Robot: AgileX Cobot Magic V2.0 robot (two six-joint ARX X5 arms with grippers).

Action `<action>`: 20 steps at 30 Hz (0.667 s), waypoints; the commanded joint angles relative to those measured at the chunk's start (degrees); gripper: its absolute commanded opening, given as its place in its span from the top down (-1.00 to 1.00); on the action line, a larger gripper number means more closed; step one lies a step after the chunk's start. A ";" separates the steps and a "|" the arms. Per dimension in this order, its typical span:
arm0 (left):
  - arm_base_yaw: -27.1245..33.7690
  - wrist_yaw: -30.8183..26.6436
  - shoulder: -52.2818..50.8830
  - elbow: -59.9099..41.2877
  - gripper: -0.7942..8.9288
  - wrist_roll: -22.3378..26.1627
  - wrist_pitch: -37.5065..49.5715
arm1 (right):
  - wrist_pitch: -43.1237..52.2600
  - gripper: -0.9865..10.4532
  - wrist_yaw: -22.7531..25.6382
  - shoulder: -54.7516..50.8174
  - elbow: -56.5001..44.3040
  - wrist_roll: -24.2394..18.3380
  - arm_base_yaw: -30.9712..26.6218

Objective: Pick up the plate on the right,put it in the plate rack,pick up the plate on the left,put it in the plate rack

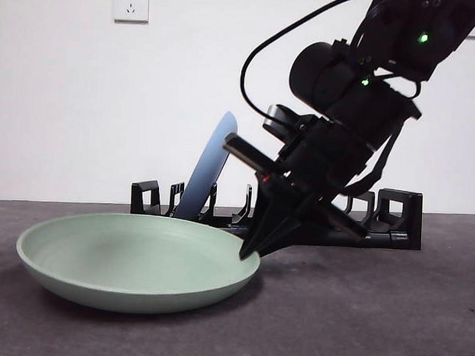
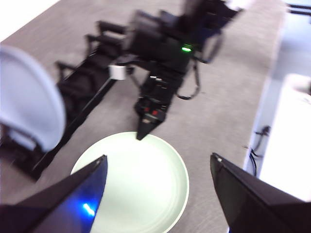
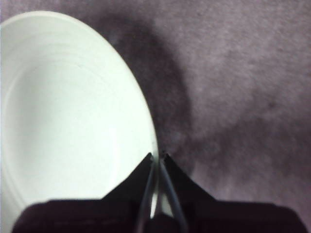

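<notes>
Socket (image 1: 131,4): white wall outlet, high on the wall at far left of the front view.
Green plate (image 1: 137,260): pale green, lying flat on the grey table (image 1: 373,308), nearest the front camera and in front of the rack; also seen in the left wrist view (image 2: 141,184) and the right wrist view (image 3: 68,111).
Blue plate (image 1: 209,169): light blue, standing on edge and leaning in a slot towards the rack's left end; blurred in the left wrist view (image 2: 26,97).
Rack (image 1: 396,219): long, low, black, with upright dividers, set across the table behind the green plate.
Right gripper (image 1: 249,253): reaches down at a slant from upper right; its jaws are clamped together on the green plate's right rim, one outside and one inside, as the right wrist view (image 3: 158,158) shows.
Left gripper (image 2: 158,162): held above the table over the green plate, jaws wide apart and holding nothing.
</notes>
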 commanded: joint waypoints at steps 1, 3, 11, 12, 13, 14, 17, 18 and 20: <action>-3.06 0.24 0.37 -0.07 0.10 4.39 -0.02 | -2.40 0.85 -0.66 -3.96 1.31 -0.07 -0.70; -5.62 0.22 1.05 -0.07 0.10 6.40 -0.35 | -6.80 0.85 -0.57 -6.40 2.89 -1.81 -1.53; -18.75 -5.14 6.80 -0.07 0.06 14.43 -0.76 | -31.10 0.85 0.94 -14.95 13.49 -11.74 -7.78; -20.41 -7.48 7.78 -0.07 0.06 15.34 -0.50 | -33.20 0.85 0.92 -15.54 14.62 -12.39 -8.46; -22.34 -10.86 8.98 -0.07 0.06 16.13 -0.09 | -35.43 0.85 0.85 -16.06 15.89 -13.25 -9.18; -24.17 -14.69 10.23 -0.07 0.06 17.11 0.42 | -37.42 0.85 0.79 -16.55 17.07 -13.97 -9.79; -28.74 -26.60 13.90 -0.07 0.06 20.74 2.34 | -42.32 0.85 0.50 -17.33 20.09 -15.52 -10.80; -29.83 -29.66 15.04 -0.07 0.06 21.66 3.23 | -43.41 0.85 0.50 -17.42 20.87 -15.80 -10.88; -31.76 -35.28 17.53 -0.07 0.06 23.23 5.70 | -45.79 0.85 0.48 -17.51 22.47 -16.22 -10.88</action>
